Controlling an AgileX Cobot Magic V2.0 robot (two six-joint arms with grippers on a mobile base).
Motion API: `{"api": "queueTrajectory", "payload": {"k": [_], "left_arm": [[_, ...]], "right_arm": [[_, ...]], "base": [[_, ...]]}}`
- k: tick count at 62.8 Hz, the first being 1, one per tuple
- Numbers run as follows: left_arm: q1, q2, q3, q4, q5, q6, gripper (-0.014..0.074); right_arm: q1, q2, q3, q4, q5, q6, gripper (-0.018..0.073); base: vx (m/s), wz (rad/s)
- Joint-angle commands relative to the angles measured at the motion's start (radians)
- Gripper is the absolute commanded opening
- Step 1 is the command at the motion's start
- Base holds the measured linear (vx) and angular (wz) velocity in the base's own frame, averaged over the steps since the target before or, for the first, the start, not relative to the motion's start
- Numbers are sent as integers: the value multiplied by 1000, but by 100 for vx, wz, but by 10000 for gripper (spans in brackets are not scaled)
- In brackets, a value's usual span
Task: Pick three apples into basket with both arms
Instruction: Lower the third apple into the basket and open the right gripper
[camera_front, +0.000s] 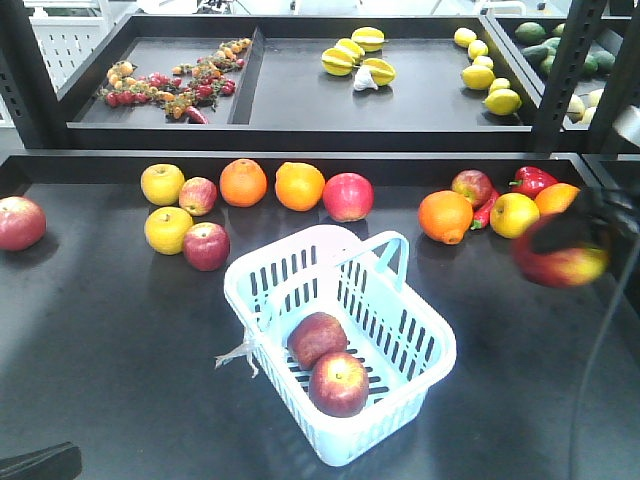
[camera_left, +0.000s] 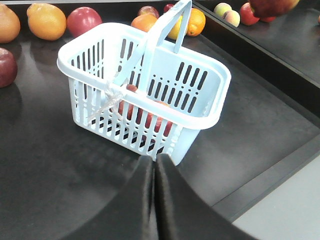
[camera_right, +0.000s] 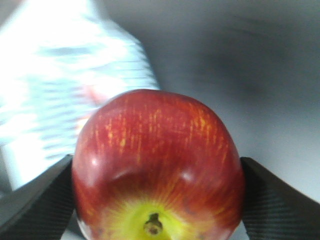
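Black shelving is filling the scene, with an upper tray (camera_front: 290, 95) of small fruit, starfruit and lemons sitting behind the dark table (camera_front: 110, 340) where the work is taking place. Lying slantwise near the table's front middle, the pale blue basket (camera_front: 425, 335) is already holding two apples (camera_front: 338, 383), one touching the other against its slotted floor, and its long axis is running from far left to near right in the front view. Loose fruit is lining the table's back edge: yellow fruits, oranges (camera_front: 243, 182) and spare red apples, with one more apple lying alone at the far left. At the right edge of the front view, the right gripper (camera_right: 158, 200) is carrying the third apple (camera_front: 561, 262) above the table, off to the basket's right and well apart from it; judging by this, the coming move is a leftward carry over the basket's rim. Its jaws are standing wide, pressing on either flank of the apple, stem dimple facing the wrist camera, while the basket is showing as a pale blur up and to the left. Well away to the basket's left, the left gripper (camera_left: 154, 165) is hanging at the front view's bottom left corner with its jaws pressed together and nothing between them.
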Motion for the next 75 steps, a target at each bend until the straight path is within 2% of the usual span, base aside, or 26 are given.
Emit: {"api": "queueTrajectory", "payload": {"k": [1,12,21,32,42,50,65,70,75], "left_arm": [[-4,4,-28,-20,-73,-7,-6],[-4,4,-28,-28,-73,-7,-6],[-4,4,-28,-28,-73,-7,-6],[-4,4,-28,-28,-73,-7,-6],[-4,4,-28,-28,-73,-7,-6],[-4,4,-28,-28,-73,-7,-6],[-4,4,-28,-28,-73,-7,-6],[-4,4,-28,-28,-73,-7,-6],[-4,4,-28,-28,-73,-7,-6]], "right_arm": [[110,-52,-22,71,-20,-16,-4],[331,-15,-22,70,-123,24,-4],[458,45,-22,33,-199,49,-4],[528,115,-22,-27,-244,89,0],[538,167,-22,-30,-264,86,34],[538,199,-22,-28,-237,60,154],[538,210,-22,-19,-258,38,552],[538,210,-22,-20,-269,36,644],[538,210,-22,-20,-283,36,694]], "base": [[0,0],[0,0],[0,0],[0,0],[0,0],[0,0],[0,0],[0,0],[0,0]]}}
